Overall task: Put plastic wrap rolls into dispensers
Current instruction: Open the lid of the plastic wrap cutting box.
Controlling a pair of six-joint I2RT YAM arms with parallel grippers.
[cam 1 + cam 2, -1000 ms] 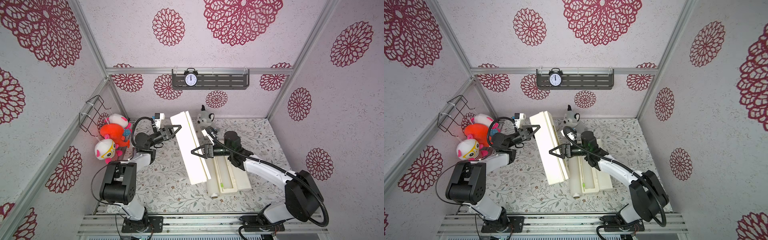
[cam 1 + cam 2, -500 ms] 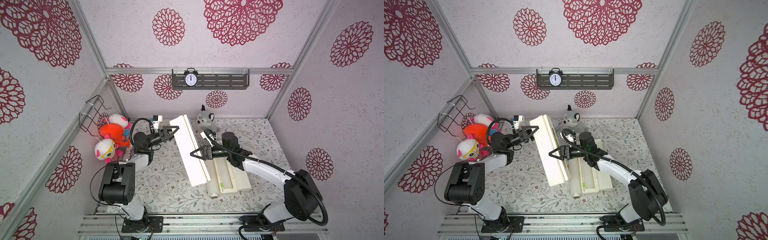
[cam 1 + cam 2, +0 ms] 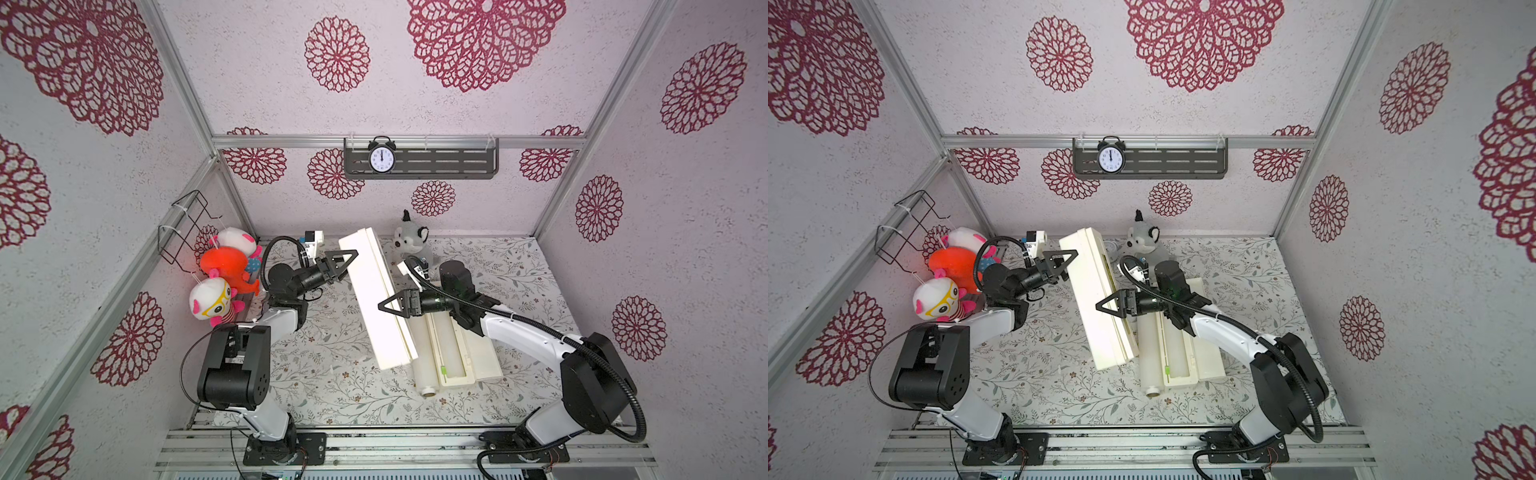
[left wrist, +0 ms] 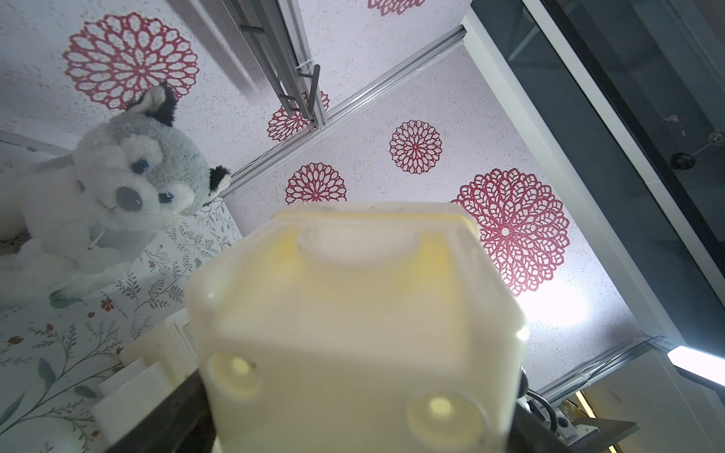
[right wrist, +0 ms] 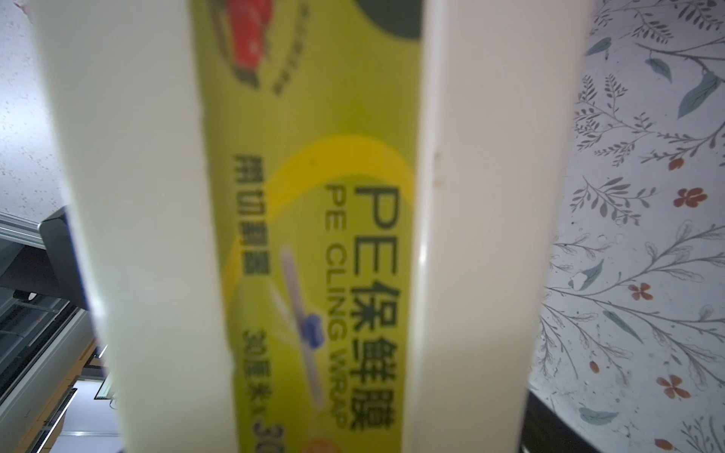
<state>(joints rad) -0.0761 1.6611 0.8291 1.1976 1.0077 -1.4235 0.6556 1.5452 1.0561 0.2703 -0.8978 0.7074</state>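
Shows 1 closed dispenser (image 3: 374,299) raised over the table (image 3: 332,374), label side turned rightward. Straddles it mid-length with the right gripper (image 3: 388,306), jaws wide open across it; fills the right wrist view with its yellow-green label (image 5: 314,235). Straddles its far end with the left gripper (image 3: 347,259); cannot tell whether those jaws press or stand clear. Shows 1 open dispenser (image 3: 482,357) flat on the table to the right, green slider (image 3: 444,369) inside, 1 roll (image 3: 426,365) just beside its left wall. Shows a husky (image 3: 409,243) behind.
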